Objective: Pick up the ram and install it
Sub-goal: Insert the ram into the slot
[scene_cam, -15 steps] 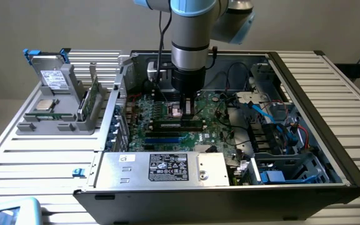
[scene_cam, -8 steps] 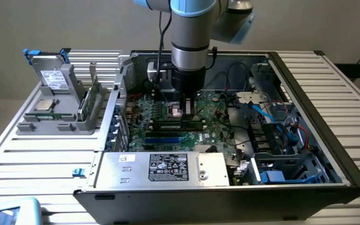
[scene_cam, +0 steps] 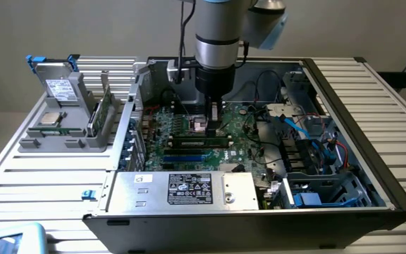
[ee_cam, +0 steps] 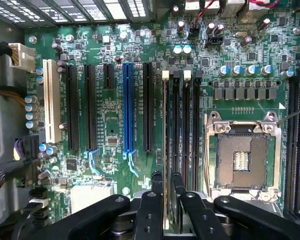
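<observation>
Over the memory slots [ee_cam: 186, 135] at 6 o'clock of the empty CPU socket [scene_cam: 199, 125] in exterior view, hand [ee_cam: 167, 180] looks pinched on the ram [scene_cam: 199, 141] near one end; keep stick upright, line notch to slot, press straight down evenly both ends.

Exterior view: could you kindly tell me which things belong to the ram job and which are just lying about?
Job: ram stick, held in the gripper; memory slots.
Lying about: processor chip, expansion card, drive, all in the grey holder.
</observation>
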Motion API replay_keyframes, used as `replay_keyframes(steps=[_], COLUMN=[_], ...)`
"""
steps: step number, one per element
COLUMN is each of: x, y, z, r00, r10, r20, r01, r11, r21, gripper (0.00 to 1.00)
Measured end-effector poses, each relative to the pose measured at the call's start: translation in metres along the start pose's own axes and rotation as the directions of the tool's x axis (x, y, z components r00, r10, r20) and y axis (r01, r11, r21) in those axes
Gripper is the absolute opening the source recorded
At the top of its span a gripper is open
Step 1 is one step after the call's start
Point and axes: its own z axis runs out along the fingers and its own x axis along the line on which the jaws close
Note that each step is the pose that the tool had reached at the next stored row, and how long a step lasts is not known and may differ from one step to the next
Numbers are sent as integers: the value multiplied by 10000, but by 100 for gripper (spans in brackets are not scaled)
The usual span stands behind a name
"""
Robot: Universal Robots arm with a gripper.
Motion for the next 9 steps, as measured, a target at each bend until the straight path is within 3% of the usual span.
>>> replay_keyframes(steps=[5, 9], x=[15, 17], y=[-118, -146], z=[-218, -247], r00=[10000, 10000], r10=[-1, -1], r20=[-1, 0], r01=[1, 1], r11=[10000, 10000], r21=[-10, -17], gripper=[22, 22])
